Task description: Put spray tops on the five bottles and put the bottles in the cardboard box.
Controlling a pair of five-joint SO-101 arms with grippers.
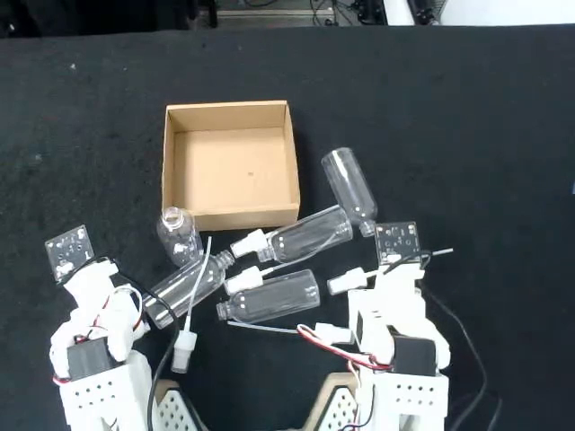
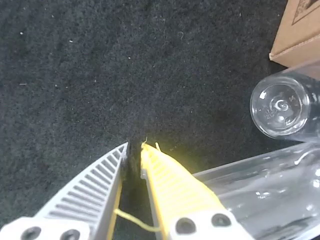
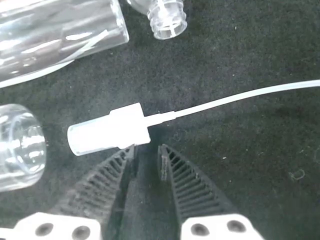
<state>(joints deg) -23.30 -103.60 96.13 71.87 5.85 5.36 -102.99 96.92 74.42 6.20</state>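
Scanning black surface point(image 1: 467, 135), biggest item down.
Cardboard box point(image 1: 243, 218): open and empty.
Counting five clear bottles, all outside the box:
- rear bottle point(image 1: 350, 187), lying beside the box's right side
- capped-looking bottle point(image 1: 310, 235), lying in front of the box with a white top point(image 1: 250, 242) at its neck; can't tell if seated
- middle bottle point(image 1: 274, 298), lying, neck bare
- left bottle point(image 1: 184, 289), lying near the left arm point(image 1: 90, 350)
- small bottle point(image 1: 178, 238), looks upright at the box's front-left corner, neck bare

Loose spray tops with tubes: one point(image 1: 243, 280) beside the middle bottle, one point(image 1: 182, 348) near the front edge, two point(image 3: 107, 132) by the right arm point(image 1: 395, 332).

Judging progress: barely started, at most one top fitted, nothing boxed. Left to do: four or five tops, then five placements.

Both arms folded back at the near edge.
Left hand point(image 2: 134, 147): low over bare surface, clenched, grasping nothing.
Right hand point(image 3: 146, 150): slightly parted, empty, tips just behind a loose top.
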